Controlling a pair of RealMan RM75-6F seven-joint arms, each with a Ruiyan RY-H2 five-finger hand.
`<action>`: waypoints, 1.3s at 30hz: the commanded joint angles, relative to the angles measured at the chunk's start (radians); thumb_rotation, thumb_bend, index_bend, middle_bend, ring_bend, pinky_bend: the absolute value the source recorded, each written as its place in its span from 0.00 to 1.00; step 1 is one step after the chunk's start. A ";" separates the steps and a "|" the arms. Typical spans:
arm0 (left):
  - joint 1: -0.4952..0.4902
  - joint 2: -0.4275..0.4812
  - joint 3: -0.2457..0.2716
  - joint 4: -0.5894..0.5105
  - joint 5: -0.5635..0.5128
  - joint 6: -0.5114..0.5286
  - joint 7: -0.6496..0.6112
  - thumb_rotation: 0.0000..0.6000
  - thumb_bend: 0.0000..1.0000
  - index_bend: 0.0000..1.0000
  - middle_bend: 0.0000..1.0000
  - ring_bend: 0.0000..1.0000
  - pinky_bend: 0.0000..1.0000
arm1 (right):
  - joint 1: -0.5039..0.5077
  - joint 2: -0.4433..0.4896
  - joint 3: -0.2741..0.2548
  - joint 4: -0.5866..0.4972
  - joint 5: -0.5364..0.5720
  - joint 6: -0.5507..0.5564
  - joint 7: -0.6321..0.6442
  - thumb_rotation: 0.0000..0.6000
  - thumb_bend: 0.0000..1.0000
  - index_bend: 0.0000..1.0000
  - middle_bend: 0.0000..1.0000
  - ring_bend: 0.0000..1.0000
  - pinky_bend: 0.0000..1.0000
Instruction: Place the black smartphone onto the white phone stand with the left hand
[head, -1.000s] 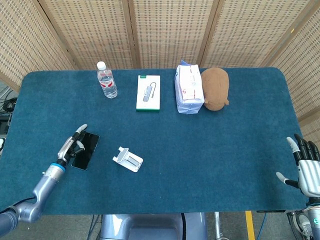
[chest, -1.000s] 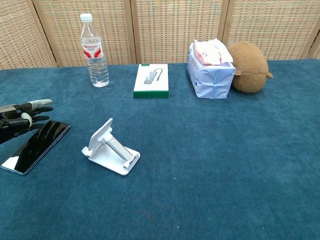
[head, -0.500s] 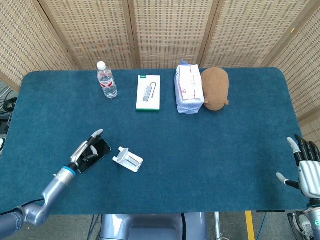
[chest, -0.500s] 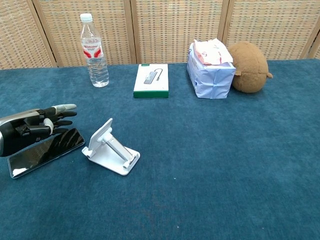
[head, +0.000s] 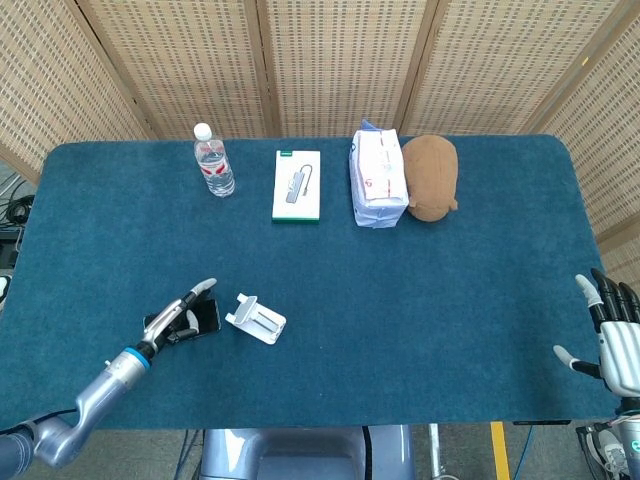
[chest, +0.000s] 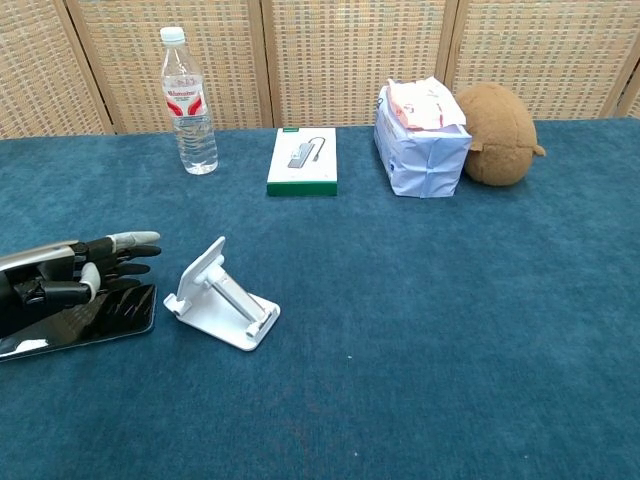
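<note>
- Black smartphone (chest: 95, 318) is under the left hand (chest: 75, 280), its fingers laid over the top, and lies flat on the table (head: 450, 290), just left of the white phone stand (chest: 222, 297).
- Right hand (head: 612, 335) is seen at the table's right edge, fingers spread, holding nothing.

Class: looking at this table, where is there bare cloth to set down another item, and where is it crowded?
Bare: the broad right half, in front of the tissue pack and brown plush, across to the right hand. Crowded: the back row from water bottle to plush, and front-left, where the left hand is over the smartphone beside the phone stand.
</note>
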 joint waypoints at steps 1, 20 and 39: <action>0.002 0.003 0.013 -0.008 0.018 0.034 0.001 1.00 1.00 0.00 0.00 0.00 0.00 | 0.000 0.000 0.000 0.000 0.002 -0.001 0.000 1.00 0.00 0.00 0.00 0.00 0.00; 0.057 0.163 -0.064 -0.387 -0.321 0.140 1.160 1.00 0.13 0.00 0.00 0.00 0.00 | 0.001 0.002 0.000 -0.002 0.000 -0.002 0.005 1.00 0.00 0.00 0.00 0.00 0.00; 0.089 0.038 -0.092 -0.524 -0.637 0.322 1.709 1.00 0.12 0.06 0.10 0.08 0.09 | 0.000 0.004 -0.002 0.000 -0.003 -0.003 0.015 1.00 0.00 0.00 0.00 0.00 0.00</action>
